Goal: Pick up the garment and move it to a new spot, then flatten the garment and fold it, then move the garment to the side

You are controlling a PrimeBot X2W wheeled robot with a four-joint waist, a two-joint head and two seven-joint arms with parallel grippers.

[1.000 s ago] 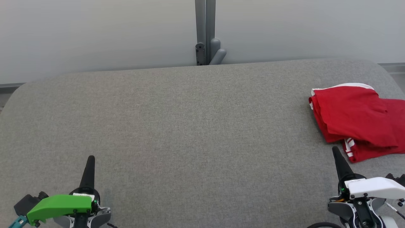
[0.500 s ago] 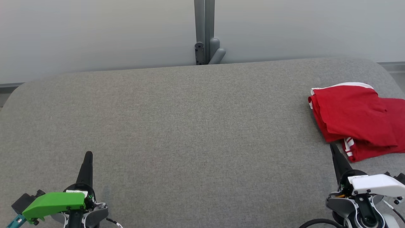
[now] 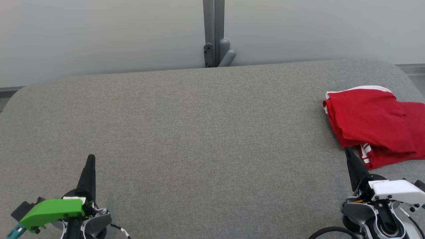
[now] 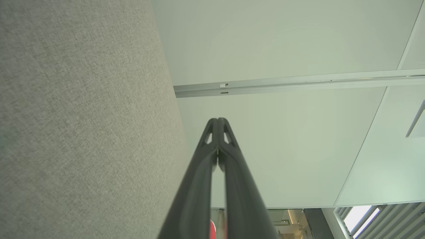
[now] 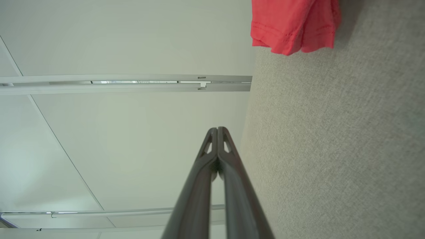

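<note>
A broad grey fabric-covered table point(image 3: 199, 132) is stretching across the head view, backed by a pale wall point(image 3: 99, 33) and a grey metal post point(image 3: 214, 33). The red jersey garment point(image 3: 372, 122), white along one sleeve edge and striped red-white at the trim, is lying as a folded bundle at the table's far right, running past the frame there; the job is looking close to done. Low at the left, the left gripper point(image 3: 90, 158), green-capped with two long dark fingers, is hovering well apart from the cloth, its fingers pressed together on nothing, as its wrist view point(image 4: 218, 121) is confirming. The white-capped right gripper point(image 3: 347, 151) is likewise closed and empty point(image 5: 218, 129), but its tip is hovering well above the table, only looking close to the garment's near hem point(image 5: 292, 26). The risk is lying there: if that arm came down first, a forward or sideways sweep could be catching the loose hem, dragging the layers apart or nudging the bundle toward the table's edge.
</note>
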